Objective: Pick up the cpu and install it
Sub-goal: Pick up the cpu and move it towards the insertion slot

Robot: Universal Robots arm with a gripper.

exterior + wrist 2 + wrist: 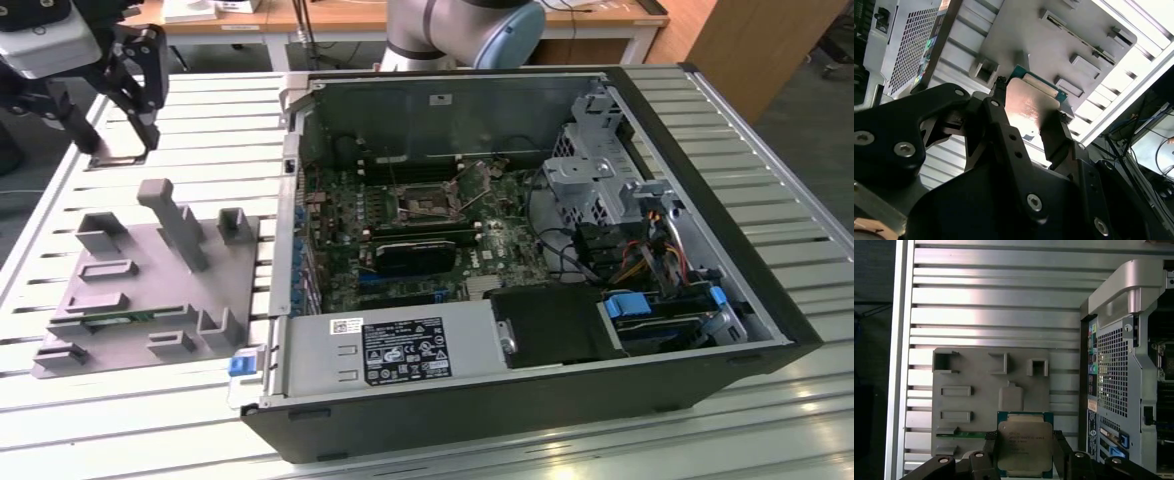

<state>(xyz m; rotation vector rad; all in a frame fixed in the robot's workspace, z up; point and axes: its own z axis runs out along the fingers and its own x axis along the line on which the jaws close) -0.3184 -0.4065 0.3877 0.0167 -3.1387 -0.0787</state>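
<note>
The cpu [1025, 447], a flat square chip with a silver top and green rim, sits between my gripper's [1026, 437] two black fingers [990, 450], held by its opposite edges. In the second wrist view the cpu [1030, 107] hangs above the grey fixture plate [1019, 35], gripped by the same fingers [996, 107]. In the exterior view my gripper [118, 148] hovers at the far left over the slatted table, beyond the fixture plate [140, 275] and apart from it. The open computer case [534, 230] lies to the exterior view's right, with the motherboard's cpu socket [430, 205] inside it.
Upright grey blocks [171, 222] rise from the fixture plate below my gripper. The case's rear wall [1114, 375] stands between the fixture and the motherboard. A drive cage [601, 150], cables [641, 250] and a power supply [400, 350] crowd the case around the board.
</note>
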